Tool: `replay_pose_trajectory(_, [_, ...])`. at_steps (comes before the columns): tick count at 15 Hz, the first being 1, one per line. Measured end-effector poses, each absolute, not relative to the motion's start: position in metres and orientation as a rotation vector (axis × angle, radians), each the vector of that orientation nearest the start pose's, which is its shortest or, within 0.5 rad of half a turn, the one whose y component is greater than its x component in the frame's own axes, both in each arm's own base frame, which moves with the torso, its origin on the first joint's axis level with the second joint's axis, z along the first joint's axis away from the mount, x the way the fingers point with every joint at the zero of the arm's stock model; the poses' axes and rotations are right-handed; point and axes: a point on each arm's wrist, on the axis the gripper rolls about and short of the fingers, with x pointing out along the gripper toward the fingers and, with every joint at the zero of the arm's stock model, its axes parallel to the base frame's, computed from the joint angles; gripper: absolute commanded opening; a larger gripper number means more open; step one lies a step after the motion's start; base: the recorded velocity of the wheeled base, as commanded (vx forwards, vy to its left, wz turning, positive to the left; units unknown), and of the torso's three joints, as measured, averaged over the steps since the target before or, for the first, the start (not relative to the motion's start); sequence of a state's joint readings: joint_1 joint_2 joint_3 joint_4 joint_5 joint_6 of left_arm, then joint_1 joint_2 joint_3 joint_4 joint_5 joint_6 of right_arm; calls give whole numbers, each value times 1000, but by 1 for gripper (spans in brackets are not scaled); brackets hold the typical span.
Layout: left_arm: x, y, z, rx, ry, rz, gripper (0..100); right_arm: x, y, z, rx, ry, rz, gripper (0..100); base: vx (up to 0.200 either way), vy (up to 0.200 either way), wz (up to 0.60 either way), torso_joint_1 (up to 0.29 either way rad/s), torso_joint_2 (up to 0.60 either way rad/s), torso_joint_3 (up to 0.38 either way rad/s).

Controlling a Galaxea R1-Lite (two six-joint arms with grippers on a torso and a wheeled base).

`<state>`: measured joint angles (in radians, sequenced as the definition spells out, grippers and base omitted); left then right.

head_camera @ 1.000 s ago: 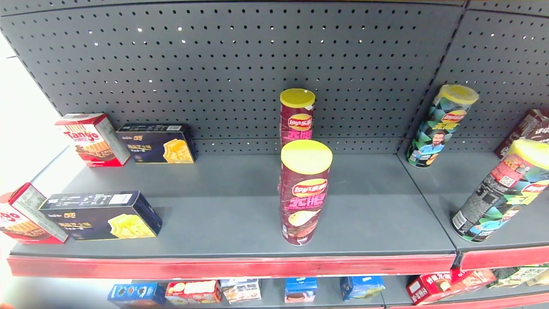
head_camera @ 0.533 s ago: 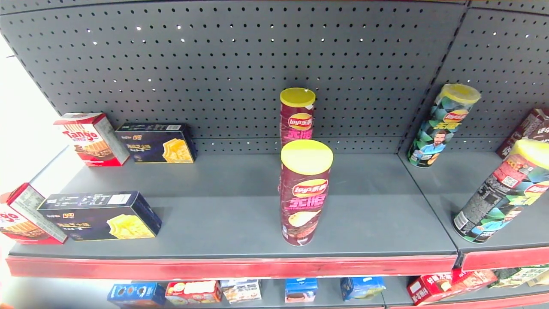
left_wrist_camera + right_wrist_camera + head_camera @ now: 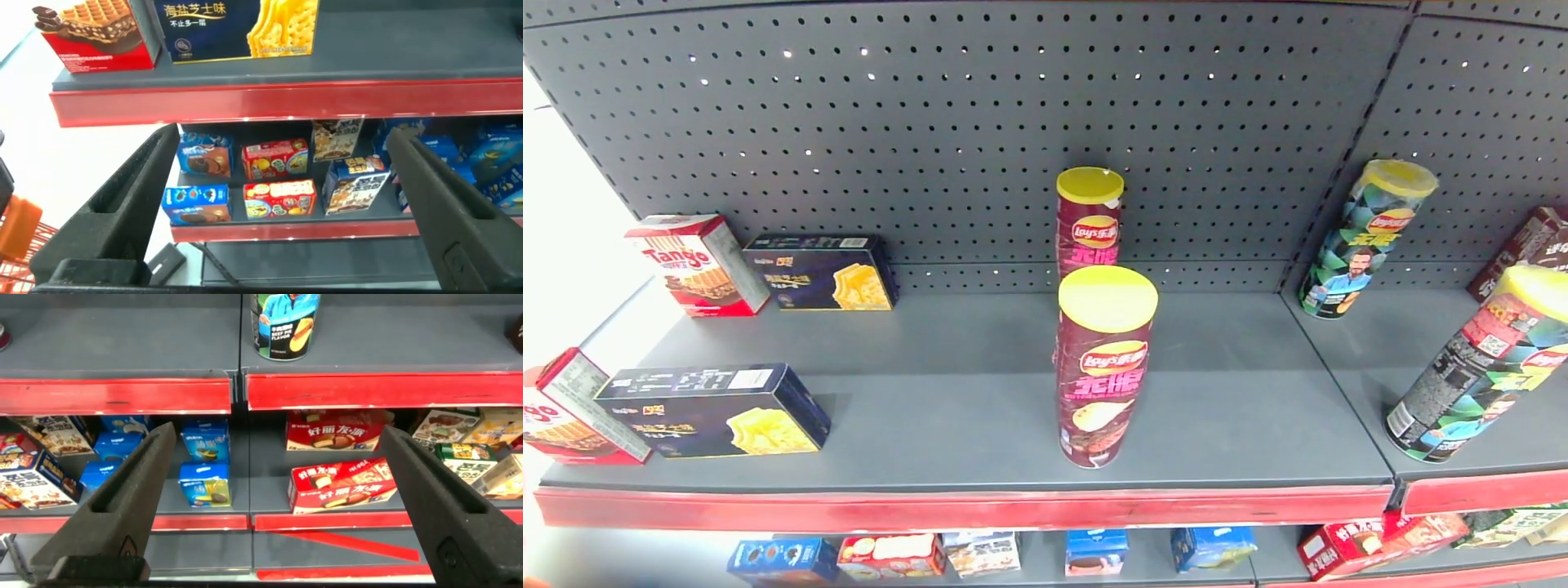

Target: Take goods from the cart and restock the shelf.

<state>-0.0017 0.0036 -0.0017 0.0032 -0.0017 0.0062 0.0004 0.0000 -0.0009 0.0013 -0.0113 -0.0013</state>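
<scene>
- Left gripper (image 3: 282,137): my fingers are spread wide, holding and touching nothing, in front of the lower shelf (image 3: 327,231).
- Right gripper (image 3: 278,431): my fingers are spread just as wide and are also empty.
- Seen past my left gripper: small biscuit boxes (image 3: 278,200) in rows on the lower shelf.
- Seen past my right gripper: blue boxes (image 3: 204,483) and red boxes (image 3: 343,486).
- Upper shelf (image 3: 931,408): a maroon can (image 3: 1104,367) stands upright near the red front edge, and a second maroon can (image 3: 1088,216) stands directly behind it at the pegboard (image 3: 931,122).
- Left end: a dark blue box (image 3: 715,408) lies beside a red box (image 3: 568,408).
- Right section: a green can (image 3: 1474,367) stands near the front edge.
</scene>
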Motion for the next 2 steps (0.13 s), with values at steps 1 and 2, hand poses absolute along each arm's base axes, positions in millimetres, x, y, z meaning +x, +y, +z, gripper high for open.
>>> replay_pose_trajectory(1, [-23, 0, 76, 6, 5, -3, 100, -23, 0, 76, -1, 1, -11, 100, 0, 0, 0, 0, 0, 0])
replay_pose_trajectory(2, [-23, 0, 76, 6, 5, -3, 100, -23, 0, 76, -1, 0, -10, 100, 0, 0, 0, 0, 0, 0])
